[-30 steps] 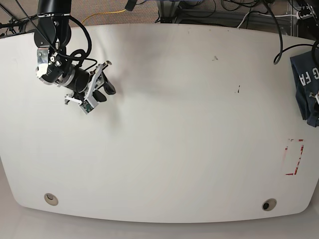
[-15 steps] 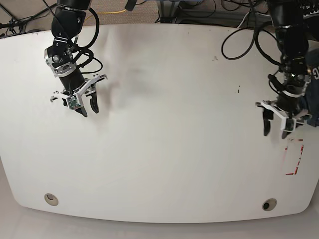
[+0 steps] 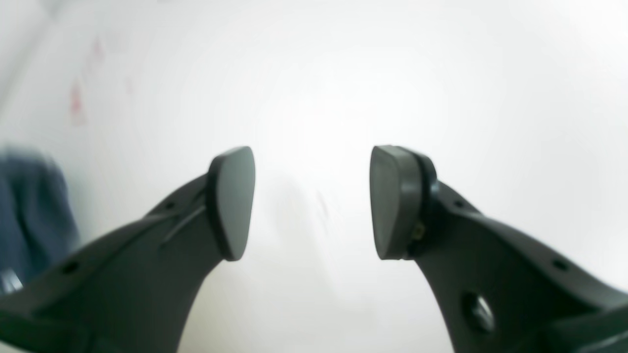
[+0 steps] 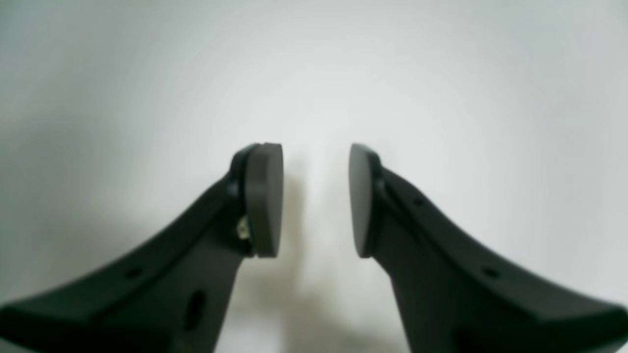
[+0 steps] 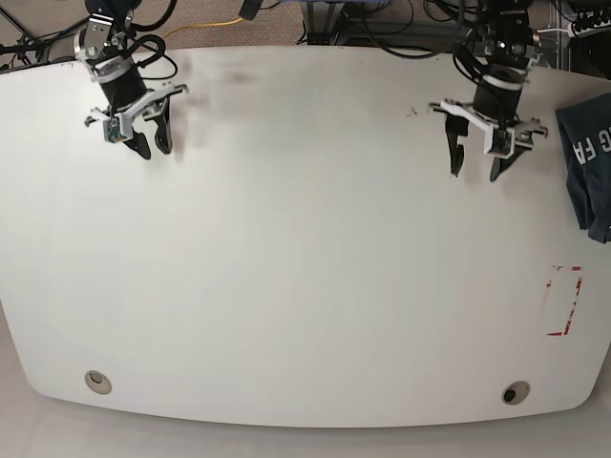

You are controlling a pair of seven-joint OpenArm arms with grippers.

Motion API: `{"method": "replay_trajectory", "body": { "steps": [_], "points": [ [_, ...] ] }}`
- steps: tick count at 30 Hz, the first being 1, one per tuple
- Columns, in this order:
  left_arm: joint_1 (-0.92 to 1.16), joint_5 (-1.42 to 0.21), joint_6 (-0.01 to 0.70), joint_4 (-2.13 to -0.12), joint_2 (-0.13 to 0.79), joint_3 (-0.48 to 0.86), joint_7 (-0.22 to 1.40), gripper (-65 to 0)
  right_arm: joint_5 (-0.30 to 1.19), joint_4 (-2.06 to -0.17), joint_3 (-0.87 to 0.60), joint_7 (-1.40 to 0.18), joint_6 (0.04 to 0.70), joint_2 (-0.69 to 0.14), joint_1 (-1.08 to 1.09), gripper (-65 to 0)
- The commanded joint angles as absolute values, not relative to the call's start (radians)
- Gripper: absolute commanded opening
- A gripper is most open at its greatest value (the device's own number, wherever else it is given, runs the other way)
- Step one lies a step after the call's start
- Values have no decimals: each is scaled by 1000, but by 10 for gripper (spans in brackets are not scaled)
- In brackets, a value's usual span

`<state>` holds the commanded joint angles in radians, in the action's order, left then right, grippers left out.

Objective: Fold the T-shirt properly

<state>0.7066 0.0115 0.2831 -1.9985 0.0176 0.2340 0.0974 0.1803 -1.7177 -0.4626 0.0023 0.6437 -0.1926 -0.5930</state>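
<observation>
The dark slate-blue T-shirt (image 5: 586, 162) lies folded at the table's right edge, white letters showing, partly cut off by the frame. It also shows as a blue blur at the left of the left wrist view (image 3: 29, 211). My left gripper (image 5: 475, 172) hangs open and empty over bare table at the far right, apart from the shirt; its pads stand wide apart in the left wrist view (image 3: 312, 201). My right gripper (image 5: 153, 150) is open and empty at the far left; its pads show a narrower gap in the right wrist view (image 4: 315, 198).
The white table (image 5: 305, 267) has a red rectangle mark (image 5: 563, 301) near its right edge and two round holes near the front, one left (image 5: 96, 382) and one right (image 5: 516, 392). Cables (image 5: 382, 24) lie behind the far edge.
My left arm came in at the right edge, then moved up and left, away from the shirt. My right arm turned and moved up towards the far left corner. Both stay open.
</observation>
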Motion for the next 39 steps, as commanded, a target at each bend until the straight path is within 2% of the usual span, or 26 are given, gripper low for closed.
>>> {"method": "replay_trajectory", "body": {
  "steps": [8,13,19,23,26,33,35,39],
  "points": [
    [974,8,283,-1998,15,229,91,-311,255,-1762,-463,4,644,-183,-835,-439],
    [1116,-108,283,-1991,41,229,94,-311,286,-1758,-463,16,645,-131,-969,-439],
    [1167,-205,283,-1848,114,199,94,-312,286,-1590,-383,168,645,-94,-1073,-439],
    [1084,-206,283,-1666,168,127,93,-312,286,-1412,-295,251,619,-108,-1076,-438],
    [992,-203,283,-1498,177,84,91,-314,285,-1276,-236,300,549,-111,-1029,-439],
    [786,-202,283,-1148,179,18,91,-342,285,-1017,-79,306,429,-156,-886,-438],
    [697,-202,283,-1004,179,1,91,-342,285,-920,-59,306,374,-156,-820,-436],
    [542,-202,283,-765,179,-31,91,-342,259,-763,-35,306,346,-154,-704,-434]
  ]
}}
